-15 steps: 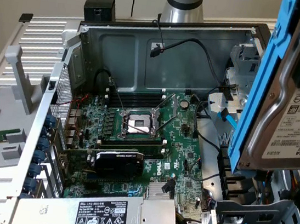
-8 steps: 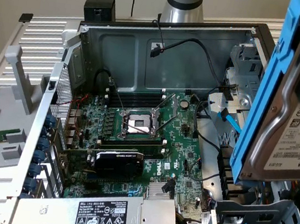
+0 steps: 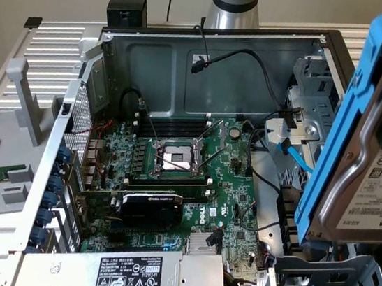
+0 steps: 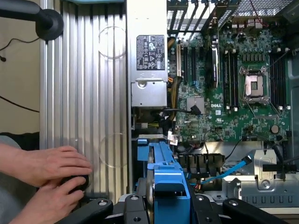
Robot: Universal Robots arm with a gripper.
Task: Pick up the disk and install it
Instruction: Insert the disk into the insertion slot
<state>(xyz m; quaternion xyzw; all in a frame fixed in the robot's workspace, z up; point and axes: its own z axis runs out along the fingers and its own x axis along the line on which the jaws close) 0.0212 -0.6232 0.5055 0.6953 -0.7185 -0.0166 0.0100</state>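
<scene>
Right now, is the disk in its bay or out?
Out. The disk stands on edge in the air over the open case, at the exterior view's right, clamped in the gripper.

The disk [image 3: 374,195] is showing "TOSHIBA" on its white label; the motherboard [image 4: 219,122] is bearing a "DELL" mark.

A silver-grey metal disk [image 3: 372,184] in a blue plastic carrier, with a white Toshiba label. It stands on edge, slightly tilted, raised in the air above the open computer case [image 3: 159,61], at the exterior view's right.
</scene>
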